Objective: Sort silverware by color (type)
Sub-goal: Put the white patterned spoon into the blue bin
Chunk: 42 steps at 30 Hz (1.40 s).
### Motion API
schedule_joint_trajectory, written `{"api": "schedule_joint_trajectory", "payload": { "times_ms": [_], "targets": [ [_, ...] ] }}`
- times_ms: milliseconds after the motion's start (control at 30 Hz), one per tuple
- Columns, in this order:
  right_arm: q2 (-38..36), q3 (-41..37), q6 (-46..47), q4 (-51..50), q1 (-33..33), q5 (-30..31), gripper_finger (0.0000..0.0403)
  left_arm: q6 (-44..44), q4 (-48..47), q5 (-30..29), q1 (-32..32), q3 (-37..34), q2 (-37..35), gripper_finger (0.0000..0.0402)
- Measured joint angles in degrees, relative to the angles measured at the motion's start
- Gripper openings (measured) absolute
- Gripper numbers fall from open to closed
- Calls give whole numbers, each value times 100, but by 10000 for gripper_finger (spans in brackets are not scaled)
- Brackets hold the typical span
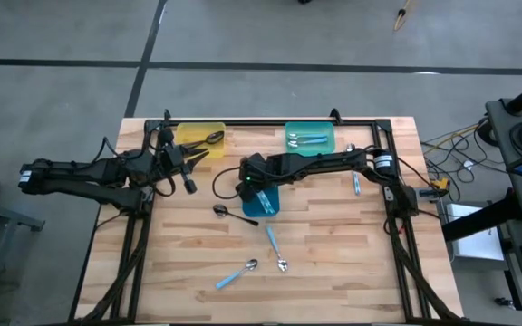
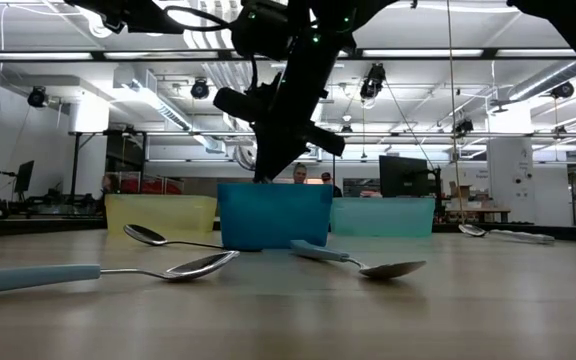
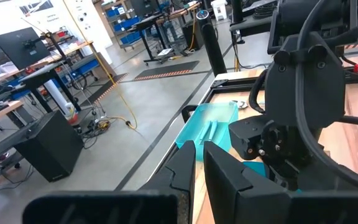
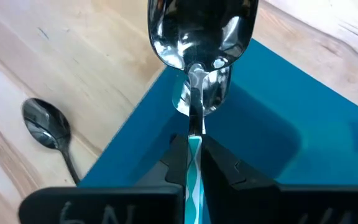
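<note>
My right gripper (image 1: 254, 188) hovers over the blue tray (image 1: 265, 203), shut on a spoon with a light blue handle (image 4: 197, 37). My left gripper (image 1: 188, 168) is beside the yellow tray (image 1: 198, 134). It holds nothing, and a narrow gap shows between its fingers (image 3: 199, 163). A dark spoon (image 1: 214, 138) lies in the yellow tray. Blue-handled spoons (image 1: 310, 139) lie in the teal tray (image 1: 326, 129). On the table lie a black spoon (image 1: 225, 213) and three blue-handled spoons (image 1: 273, 244) (image 1: 238, 274) (image 1: 355, 183). My right gripper pinches the spoon's light blue handle (image 4: 193, 155) between its two fingers, which lie along it. The shiny bowl (image 4: 201, 28) sticks out past the fingertips. The spoon is lifted clear, above the blue tray's inside (image 4: 260, 118).
A black frame rail (image 1: 270, 122) runs along the table's far edge behind the trays. Bare wood lies near the table's near edge and on its right half. In the low view, spoons (image 2: 118, 270) (image 2: 358, 262) lie in front of the blue tray (image 2: 273, 215).
</note>
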Motion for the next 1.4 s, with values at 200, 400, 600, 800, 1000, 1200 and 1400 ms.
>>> {"api": "schedule_joint_trajectory", "payload": {
  "times_ms": [200, 400, 600, 800, 1000, 1200, 1400],
  "targets": [
    [0, -16, -1, 16, 0, 2, 23, 0, 0, 0, 0, 0, 0, 15],
    [26, -27, -2, 53, 0, 8, 28, 0, 0, 0, 0, 0, 1, 15],
    [262, -27, -25, 104, 0, 1, 30, 0, -2, 0, -1, 0, -2, 15],
    [334, -24, -42, 108, -30, -2, 32, 0, -4, 0, -1, 0, -2, 15],
    [334, -21, -46, 109, -44, 4, 33, 0, -7, 0, -1, 0, 0, 15],
    [334, -18, 71, 108, -37, 44, 33, 0, -7, 0, -2, 0, 1, 15],
    [334, -18, 83, 105, -37, 103, 34, 0, -13, 0, 0, 0, 1, 15]
  ]
}}
